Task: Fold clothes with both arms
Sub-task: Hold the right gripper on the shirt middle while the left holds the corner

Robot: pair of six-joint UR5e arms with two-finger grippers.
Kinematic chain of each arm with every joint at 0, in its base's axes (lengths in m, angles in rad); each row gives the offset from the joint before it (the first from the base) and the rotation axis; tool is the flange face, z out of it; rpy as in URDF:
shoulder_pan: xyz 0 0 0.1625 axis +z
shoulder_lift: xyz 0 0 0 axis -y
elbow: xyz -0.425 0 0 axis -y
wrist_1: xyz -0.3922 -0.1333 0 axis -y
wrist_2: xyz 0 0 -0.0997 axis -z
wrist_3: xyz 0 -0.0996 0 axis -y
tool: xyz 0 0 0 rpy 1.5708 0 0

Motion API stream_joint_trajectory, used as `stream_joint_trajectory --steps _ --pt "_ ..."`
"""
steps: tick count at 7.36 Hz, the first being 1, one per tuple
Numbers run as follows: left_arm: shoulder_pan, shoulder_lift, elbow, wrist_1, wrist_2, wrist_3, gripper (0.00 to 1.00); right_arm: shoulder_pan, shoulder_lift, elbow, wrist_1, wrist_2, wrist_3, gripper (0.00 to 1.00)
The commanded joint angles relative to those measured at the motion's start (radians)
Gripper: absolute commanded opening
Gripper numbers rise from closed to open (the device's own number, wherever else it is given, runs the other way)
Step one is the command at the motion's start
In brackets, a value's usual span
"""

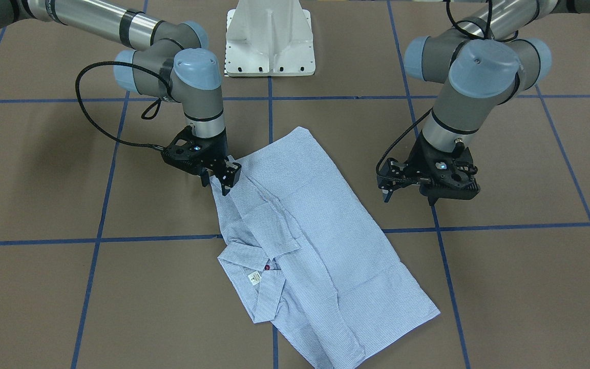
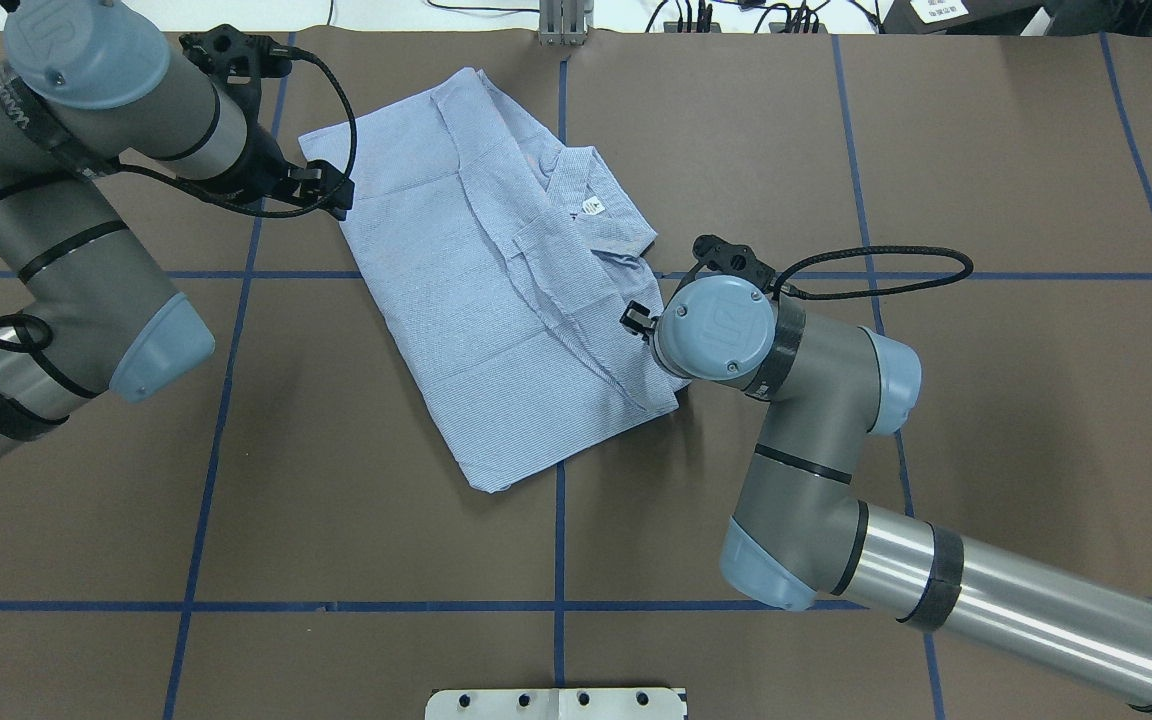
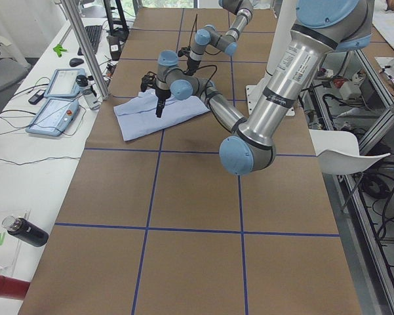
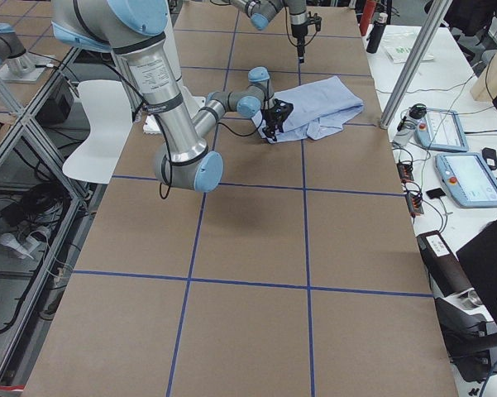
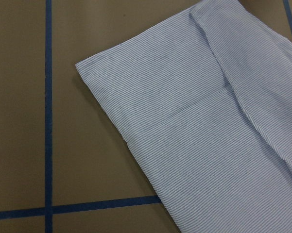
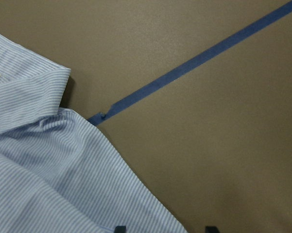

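At the long edge of the shirt (image 1: 325,241), on the side nearest to it, the right gripper (image 1: 217,185) is pointing straight down with its two fingers standing apart. The right wrist view is showing the striped border passing between the black fingertips (image 6: 120,228) (they are not pressing on it yet). I am judging that it is waiting there in order to pinch this border next, because the cloth is lying flat and only an edge is giving something to catch.

On the other side, the left gripper (image 1: 409,199) is hanging raised and apart from the cloth, just off the opposite long edge. Its fingers are also looking spread, with nothing between them. Its wrist camera is looking down on one square corner of the shirt, so I am guessing that this corner is the place it is aiming at.

The shirt itself is lying in the middle of the brown table (image 1: 69,179), across the blue tape lines (image 1: 146,238), already folded into a long and narrow shape. The collar (image 1: 261,289) is facing up with the white neck label (image 1: 254,278) showing, and it is lying toward the right arm's side. Because each gripper is standing at its own long edge, the two arms are seeming ready to lift both sides together (this is only my judgement).
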Motion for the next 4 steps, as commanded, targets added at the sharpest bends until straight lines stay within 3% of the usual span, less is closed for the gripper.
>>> stream_joint_trajectory --steps 1,4 --pt "0.002 0.001 0.000 0.000 0.000 0.000 1.00 -0.012 -0.009 0.000 -0.003 -0.019 0.003 0.59" --pt "0.005 0.001 0.002 0.000 0.000 0.000 1.00 -0.023 -0.005 0.003 -0.043 -0.030 0.016 0.59"
